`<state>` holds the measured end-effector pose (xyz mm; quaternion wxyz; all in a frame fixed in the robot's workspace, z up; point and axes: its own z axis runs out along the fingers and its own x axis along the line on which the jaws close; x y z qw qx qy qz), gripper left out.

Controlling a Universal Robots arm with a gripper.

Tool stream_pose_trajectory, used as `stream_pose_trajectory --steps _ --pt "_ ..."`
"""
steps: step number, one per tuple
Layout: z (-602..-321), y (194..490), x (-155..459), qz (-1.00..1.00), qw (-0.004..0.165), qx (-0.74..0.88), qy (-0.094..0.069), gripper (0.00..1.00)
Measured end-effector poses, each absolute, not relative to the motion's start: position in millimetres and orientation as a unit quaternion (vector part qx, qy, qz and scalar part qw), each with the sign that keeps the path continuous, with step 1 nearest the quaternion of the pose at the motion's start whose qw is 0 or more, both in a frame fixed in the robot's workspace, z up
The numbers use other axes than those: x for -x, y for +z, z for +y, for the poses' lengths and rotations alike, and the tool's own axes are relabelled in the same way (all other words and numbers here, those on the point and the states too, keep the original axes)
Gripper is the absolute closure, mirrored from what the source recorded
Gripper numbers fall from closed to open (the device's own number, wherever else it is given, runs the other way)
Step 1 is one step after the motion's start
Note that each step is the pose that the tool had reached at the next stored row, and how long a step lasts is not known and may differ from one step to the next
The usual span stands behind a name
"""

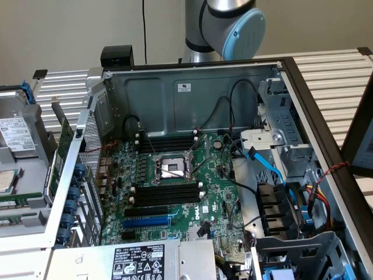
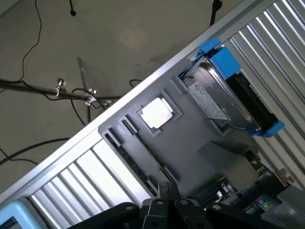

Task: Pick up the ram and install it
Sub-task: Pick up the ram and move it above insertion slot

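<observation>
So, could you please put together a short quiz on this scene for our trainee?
1. True or false: the gripper is shut.
2. What colour is the bracket on the hard drive lying in the grey tray? A red, B blue, C yellow.
3. In the exterior view, what sits on the motherboard between the two banks of black memory slots?
Key: 1 true; 2 B; 3 the CPU socket.
</observation>
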<state>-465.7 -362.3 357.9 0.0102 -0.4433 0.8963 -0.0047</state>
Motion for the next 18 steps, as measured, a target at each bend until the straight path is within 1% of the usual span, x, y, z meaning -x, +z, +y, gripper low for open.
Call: stream_pose_trajectory --steps 6,13,18 --pt "-362.3 356.8 465.7 0.871 0.006 0.492 -0.003 0.89" --pt "-362.3 355.9 465.7 0.838 0.005 0.546 -0.002 0.89" --pt "-362.4 355.2 465.7 0.81 -0.002 0.586 -0.004 0.89"
